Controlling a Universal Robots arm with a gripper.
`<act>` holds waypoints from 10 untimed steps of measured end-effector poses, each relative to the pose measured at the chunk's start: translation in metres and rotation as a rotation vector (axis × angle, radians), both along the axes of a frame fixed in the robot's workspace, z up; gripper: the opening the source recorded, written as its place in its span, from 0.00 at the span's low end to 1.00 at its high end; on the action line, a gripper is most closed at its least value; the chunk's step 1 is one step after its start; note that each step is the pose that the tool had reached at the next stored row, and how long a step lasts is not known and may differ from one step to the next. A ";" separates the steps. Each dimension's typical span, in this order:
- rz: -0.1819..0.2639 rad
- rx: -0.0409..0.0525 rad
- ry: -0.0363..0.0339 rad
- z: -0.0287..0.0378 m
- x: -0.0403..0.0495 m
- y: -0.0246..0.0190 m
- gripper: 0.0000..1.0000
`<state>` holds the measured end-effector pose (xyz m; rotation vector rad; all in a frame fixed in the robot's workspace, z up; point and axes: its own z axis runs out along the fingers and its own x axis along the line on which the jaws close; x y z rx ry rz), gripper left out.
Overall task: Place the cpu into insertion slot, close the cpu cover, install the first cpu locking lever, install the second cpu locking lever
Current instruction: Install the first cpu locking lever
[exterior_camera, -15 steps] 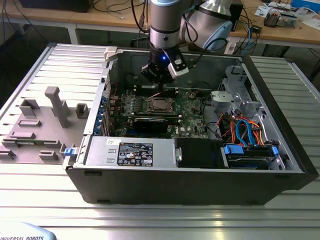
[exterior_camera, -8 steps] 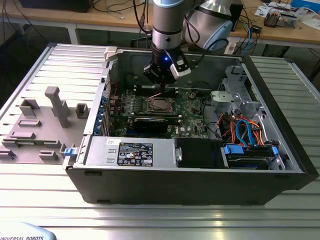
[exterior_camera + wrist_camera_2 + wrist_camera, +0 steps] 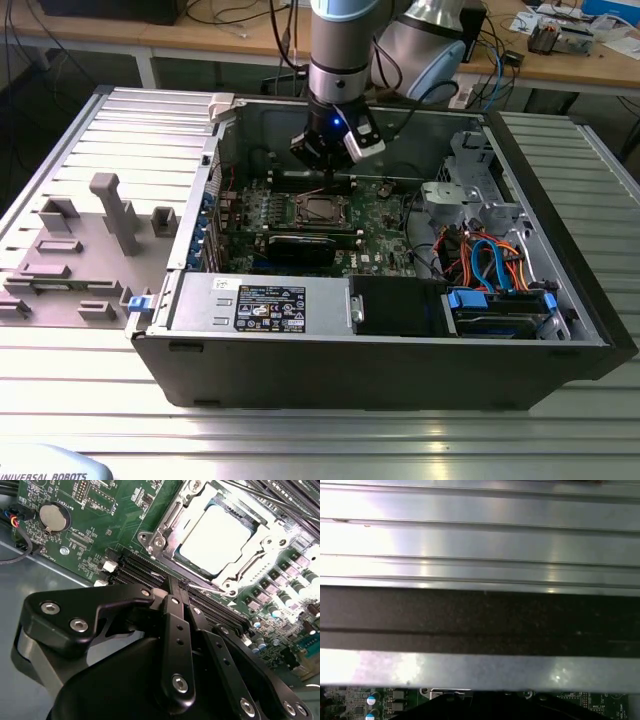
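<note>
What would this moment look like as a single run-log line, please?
cpu: seated in insertion slot | cpu cover: closed over it | gripper: jaws shut, tips at a thin locking lever beside the socket

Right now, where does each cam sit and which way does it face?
Exterior view: off the arm, above the open computer case, looking down into it; the arm and end effector show over the cpu.
Second wrist view: on the arm, facing down at the cpu under the cpu cover; the end effector shows.
First wrist view: on the arm, facing ribbed metal.
Shared: exterior and second wrist views both show the cpu.
</note>
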<state>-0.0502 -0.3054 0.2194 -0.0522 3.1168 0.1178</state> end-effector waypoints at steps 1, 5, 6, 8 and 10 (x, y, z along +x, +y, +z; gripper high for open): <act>-0.001 0.0002 0.0000 -0.0009 0.0004 0.0000 0.11; -0.004 0.0002 0.0001 -0.0040 0.0015 0.0000 0.11; -0.005 0.0002 0.0002 -0.0049 0.0019 0.0000 0.11; -0.007 0.0003 0.0002 -0.0067 0.0024 0.0000 0.11; -0.009 0.0002 0.0005 -0.0087 0.0029 0.0000 0.11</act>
